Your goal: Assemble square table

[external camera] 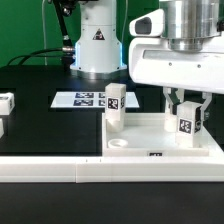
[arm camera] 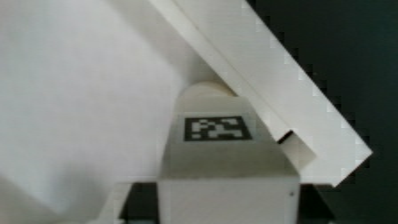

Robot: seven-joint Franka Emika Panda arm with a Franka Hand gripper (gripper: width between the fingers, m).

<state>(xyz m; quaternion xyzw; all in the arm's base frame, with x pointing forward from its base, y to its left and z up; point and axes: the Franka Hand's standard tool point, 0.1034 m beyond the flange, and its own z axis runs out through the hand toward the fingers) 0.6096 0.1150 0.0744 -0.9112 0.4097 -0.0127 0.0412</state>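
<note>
Square table top (external camera: pixel 150 128) lies flat at the black table's (external camera: pixel 40 100) front edge, toward the exterior view's right corner, against the border rail (external camera: pixel 60 170). One leg (external camera: pixel 115 103) stands upright in its left corner socket. Gripper (external camera: pixel 186 107) clamps a second tagged leg (external camera: pixel 186 124) (arm camera: pixel 219 150) over the right corner. Marker board (external camera: pixel 82 99) lies behind; two more legs (external camera: pixel 5 103) at the left edge.

It looked like a robot lab. A big white robot arm base (external camera: pixel 97 45) with a warning triangle stood on a black table (external camera: pixel 40 95). A green curtain (external camera: pixel 28 25) hung behind it. A flat white marker board (external camera: pixel 82 99) with black-and-white square tags lay fixed on the table, and cables (external camera: pixel 62 25) ran down by the arm.
</note>
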